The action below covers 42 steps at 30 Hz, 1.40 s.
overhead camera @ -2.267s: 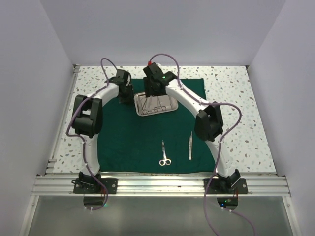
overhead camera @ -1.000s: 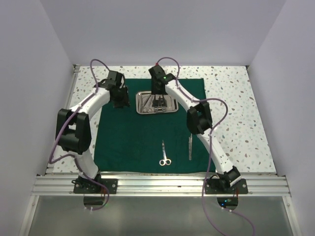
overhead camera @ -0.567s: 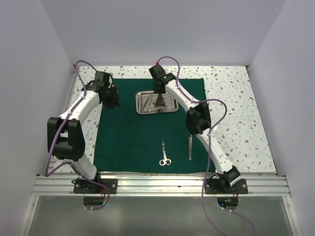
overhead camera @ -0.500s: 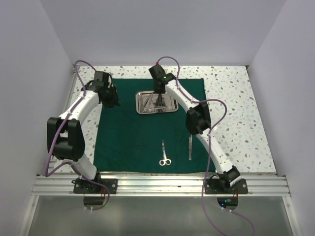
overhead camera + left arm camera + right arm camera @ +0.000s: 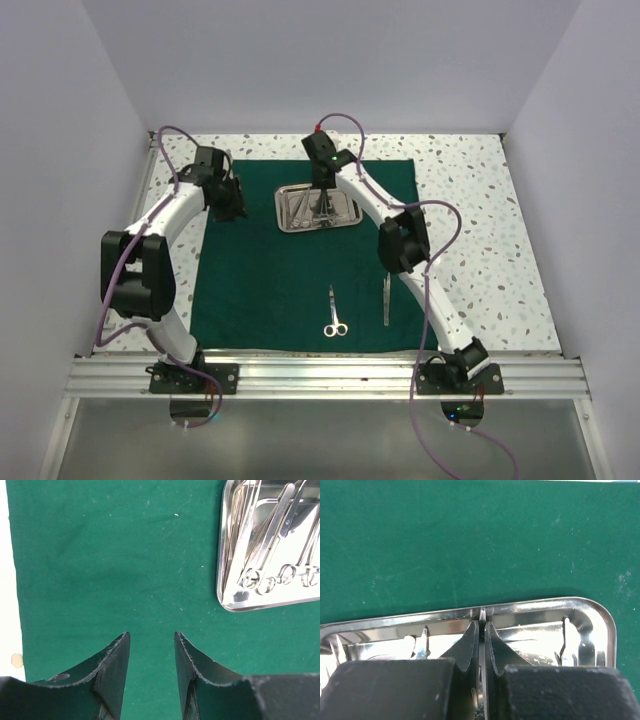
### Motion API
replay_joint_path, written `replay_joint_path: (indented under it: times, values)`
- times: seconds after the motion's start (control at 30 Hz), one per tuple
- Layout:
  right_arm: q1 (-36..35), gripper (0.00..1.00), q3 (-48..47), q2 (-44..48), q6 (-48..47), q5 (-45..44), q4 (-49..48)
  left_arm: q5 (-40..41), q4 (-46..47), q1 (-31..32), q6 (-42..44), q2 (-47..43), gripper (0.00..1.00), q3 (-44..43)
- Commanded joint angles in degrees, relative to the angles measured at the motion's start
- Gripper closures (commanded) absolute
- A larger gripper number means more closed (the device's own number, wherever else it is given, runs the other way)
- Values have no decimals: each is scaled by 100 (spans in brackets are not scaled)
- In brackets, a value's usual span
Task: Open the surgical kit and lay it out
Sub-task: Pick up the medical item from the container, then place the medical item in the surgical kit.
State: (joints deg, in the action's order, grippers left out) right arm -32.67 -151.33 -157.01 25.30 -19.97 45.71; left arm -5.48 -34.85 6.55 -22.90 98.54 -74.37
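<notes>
**Kit laid open, right jaws closed inside the tray**

The green cloth (image 5: 270, 290) lies flat on the tabletop (image 5: 480, 250). The steel tray (image 5: 282, 210) sits on it toward the far edge and holds instruments (image 5: 270, 535). The scissors (image 5: 334, 312) and tweezers (image 5: 386, 300) lie apart toward the near edge. The right jaws are pressed together inside the tray, with a thin steel sliver between their tips. The left jaws stand half apart and empty above the cloth, toward the tabletop's left edge.

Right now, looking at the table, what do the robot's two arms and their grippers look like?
Both the left arm and right arm have white curved links with bulky black joint housings. A purple cable loops along each. A small green light glows near the right wrist. The left gripper and right gripper each have two matte black, tapered fingers.
</notes>
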Motion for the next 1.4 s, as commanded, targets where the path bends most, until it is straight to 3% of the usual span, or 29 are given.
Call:
replay_joint_path:
  times: [0.0,0.43,0.53,0.67,0.8,1.0,1.37]
  values:
    - [41,100,103,845,-139,-95,-546,-164,189,-31,136,68,56,-254]
    - [67,100,1095,2497,167,-289,-186,-138,224,-31,128,16,56,-236]
    - [-38,100,2410,3147,614,-149,-255,-156,268,-31,66,51,56,-227]
    - [-231,100,5201,4718,1248,-69,-1079,-156,277,-22,-22,278,56,-359]
    - [-748,100,6412,5381,1627,-42,-1083,-191,172,-22,-101,639,57,-684]
    - [-1513,100,7591,5866,2382,247,-1196,-200,110,-13,-172,1088,58,-1246]
    - [-1901,100,8480,5682,2700,450,-1557,-94,-57,31,-189,1361,57,-1932]
